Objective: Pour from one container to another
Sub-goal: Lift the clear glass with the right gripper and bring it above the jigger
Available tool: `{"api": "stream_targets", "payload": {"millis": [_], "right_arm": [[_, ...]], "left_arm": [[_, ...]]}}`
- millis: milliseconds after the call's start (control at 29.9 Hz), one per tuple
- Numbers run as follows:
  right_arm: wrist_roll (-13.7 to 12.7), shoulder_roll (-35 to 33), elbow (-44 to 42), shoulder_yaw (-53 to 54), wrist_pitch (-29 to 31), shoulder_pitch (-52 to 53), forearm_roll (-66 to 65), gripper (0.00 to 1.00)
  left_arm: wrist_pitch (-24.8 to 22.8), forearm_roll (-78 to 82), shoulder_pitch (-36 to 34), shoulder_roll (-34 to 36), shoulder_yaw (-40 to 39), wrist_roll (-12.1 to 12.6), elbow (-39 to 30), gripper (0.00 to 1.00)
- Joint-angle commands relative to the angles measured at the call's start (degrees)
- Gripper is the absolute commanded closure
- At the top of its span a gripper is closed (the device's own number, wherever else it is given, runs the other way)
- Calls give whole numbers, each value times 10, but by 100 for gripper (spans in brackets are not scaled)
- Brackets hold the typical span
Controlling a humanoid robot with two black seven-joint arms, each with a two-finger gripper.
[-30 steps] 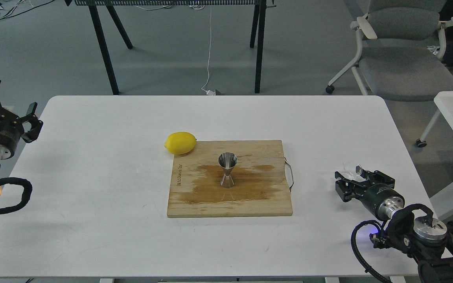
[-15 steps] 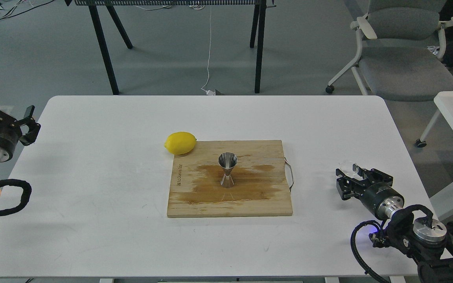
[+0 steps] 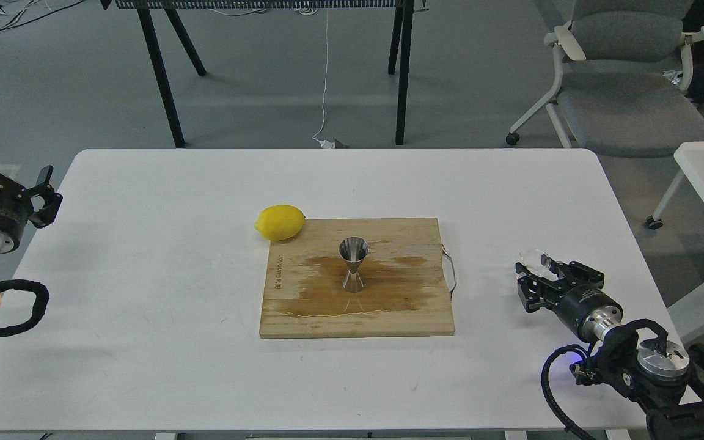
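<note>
Yellow lemon [image 3: 280,222], silver jigger [image 3: 353,264], tan board [image 3: 303,311] stained darker brown.

Clear cup [image 3: 535,259] at table's right; steel jigger [image 3: 353,264] upright mid-board.

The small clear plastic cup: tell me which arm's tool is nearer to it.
Right. The right tool is at the small clear plastic cup near the table's right edge; the left tool hangs off the far left edge.

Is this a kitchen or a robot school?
Probably a robot lab or office, not a kitchen: there's an office chair, cables on the floor, and a plain white table.
</note>
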Motion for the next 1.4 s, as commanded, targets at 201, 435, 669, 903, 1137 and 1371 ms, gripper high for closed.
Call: {"api": "stream_targets", "payload": {"millis": [201,435,669,903,1137,1371], "right_arm": [[-3,-1,110,-6,-44,66,-149,76],[-1,-2,139,-120,-49,157,-191,76],[-1,0,139,-227,-55,247,-251,76],[-4,-9,147,-304,-55,310,-307,76],[-5,-26,164,-358,-53,345,-332,77],[-5,-38,183,-385,-53,368,-374,77]], "left_arm": [[0,0,3,-4,-1,0,0,8],[0,0,3,-4,-1,0,0,7],[0,0,3,-4,0,0,0,7],[0,0,3,-5,0,0,0,7],[0,1,4,-15,0,0,0,7],[0,2,4,-16,1,0,0,7]]}}
